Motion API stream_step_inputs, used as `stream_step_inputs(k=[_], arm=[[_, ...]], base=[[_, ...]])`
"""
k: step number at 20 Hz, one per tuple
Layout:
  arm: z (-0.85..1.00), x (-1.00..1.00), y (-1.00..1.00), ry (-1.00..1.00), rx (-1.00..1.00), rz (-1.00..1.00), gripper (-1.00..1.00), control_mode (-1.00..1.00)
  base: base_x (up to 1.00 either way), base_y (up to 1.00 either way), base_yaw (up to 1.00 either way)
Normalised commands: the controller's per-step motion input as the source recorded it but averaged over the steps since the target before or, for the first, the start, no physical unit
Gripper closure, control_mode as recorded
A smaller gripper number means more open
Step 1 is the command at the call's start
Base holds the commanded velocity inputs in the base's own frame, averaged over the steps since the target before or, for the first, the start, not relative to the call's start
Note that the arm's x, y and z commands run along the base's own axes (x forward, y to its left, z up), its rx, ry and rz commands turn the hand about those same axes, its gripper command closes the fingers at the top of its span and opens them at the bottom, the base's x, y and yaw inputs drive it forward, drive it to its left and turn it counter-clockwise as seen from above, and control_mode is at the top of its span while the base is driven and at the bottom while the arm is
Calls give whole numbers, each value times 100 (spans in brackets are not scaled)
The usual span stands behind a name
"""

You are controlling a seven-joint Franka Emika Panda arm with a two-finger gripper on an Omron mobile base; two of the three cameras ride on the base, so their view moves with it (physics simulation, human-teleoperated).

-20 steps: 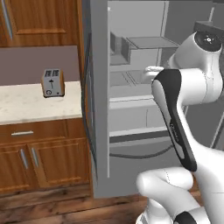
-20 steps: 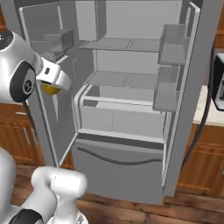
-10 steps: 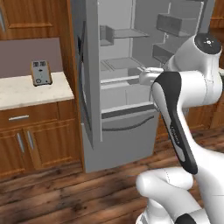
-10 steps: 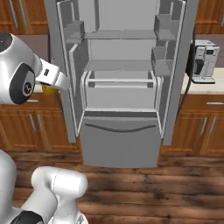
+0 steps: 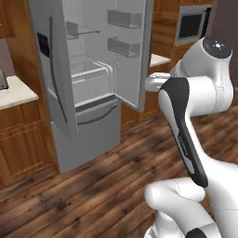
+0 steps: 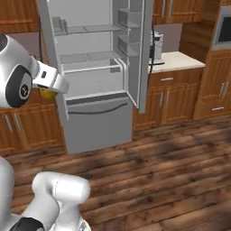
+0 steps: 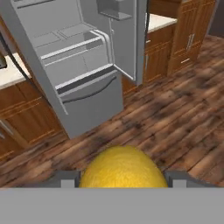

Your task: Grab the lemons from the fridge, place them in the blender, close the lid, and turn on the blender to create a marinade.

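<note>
Hand (image 7: 120, 181) closed on one lemon (image 7: 123, 168), held clear of the fridge (image 6: 97, 81), prob. for carry to blender. Fridge doors open, shelves look bare.

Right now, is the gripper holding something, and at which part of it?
Yes. The gripper holds a lemon, with one finger on each side of its round body.

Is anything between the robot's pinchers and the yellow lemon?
No, nothing is. The gripper is shut on the lemon itself, with a finger on each side of it. The fridge stands open across the wooden floor, apart from the lemon.
</note>
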Motion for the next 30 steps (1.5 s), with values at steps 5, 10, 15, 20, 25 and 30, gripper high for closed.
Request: stream_step_inputs(k=[5,10,15,20,25,30], arm=[[0,0,0,0,0,0,100,100],[0,0,0,0,0,0,100,100],[0,0,0,0,0,0,100,100],[0,0,0,0,0,0,100,100],[0,0,0,0,0,0,100,100],[0,0,0,0,0,0,100,100]], base=[[-92,5,-76],[-72,-1,-80],[-10,-78,-74],[0,-100,-60],[0,-100,-49],[6,-100,-43]])
